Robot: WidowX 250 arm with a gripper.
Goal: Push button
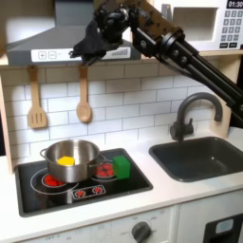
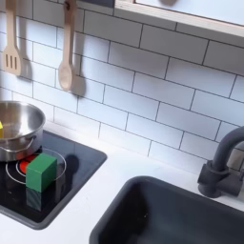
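Observation:
My black gripper (image 1: 82, 49) is high up in the first exterior view, with the arm reaching in from the upper right. Its fingertips are at the front of the grey range hood (image 1: 43, 43). The fingers merge into one dark shape, so their state is unclear. Any button on the hood beneath them is too small to make out. A pair of red round buttons (image 1: 87, 193) sits at the front edge of the black cooktop (image 1: 38, 195). A microwave keypad (image 1: 231, 28) with several buttons is at the top right.
A steel pot (image 1: 68, 159) (image 2: 14, 124) with something yellow inside stands on the cooktop beside a green block (image 1: 121, 167) (image 2: 41, 172). A wooden spatula (image 1: 36, 100) and spoon (image 1: 84, 100) hang on the tiled wall. A dark faucet (image 1: 195, 112) (image 2: 224, 167) and sink (image 1: 204, 157) are to the right.

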